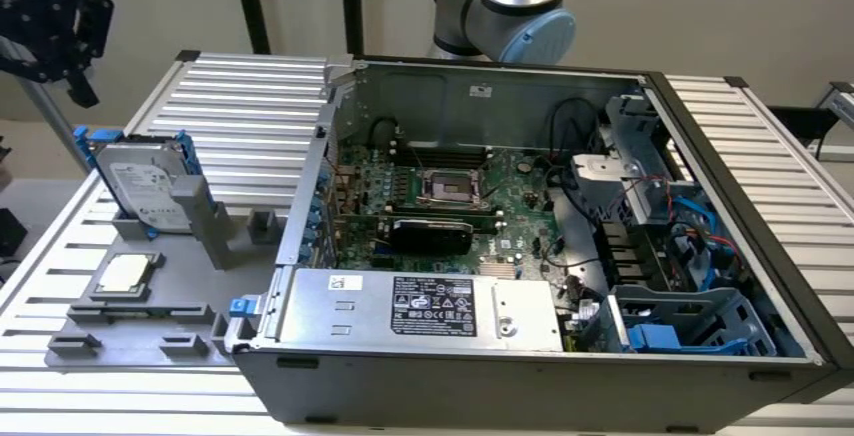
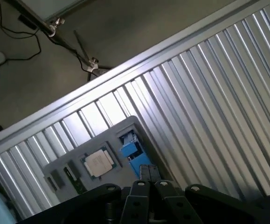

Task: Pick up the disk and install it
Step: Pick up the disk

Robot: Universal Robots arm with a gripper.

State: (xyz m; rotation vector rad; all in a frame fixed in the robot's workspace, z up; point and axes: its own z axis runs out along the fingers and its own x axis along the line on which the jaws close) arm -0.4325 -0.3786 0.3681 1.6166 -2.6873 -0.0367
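The disk point(image 1: 138, 182), a silver-grey drive with a white label in a blue carrier, stands upright in a grey holder point(image 1: 160, 296) on the slatted table at the exterior view's left. My black gripper point(image 1: 78, 78) hangs high above and slightly left of it, well clear. In the wrist view the gripper point(image 2: 147, 171) is shut with nothing between its fingers, and the disk's blue carrier point(image 2: 132, 149) shows just beyond the fingertips, far below them.
A small square silver chip point(image 1: 124, 272) lies in the same grey holder. The open computer case point(image 1: 534, 86) fills the middle, with the motherboard point(image 1: 441, 196), a silver power supply point(image 1: 427, 306) and a blue drive cage point(image 1: 687, 321) at its near right corner.
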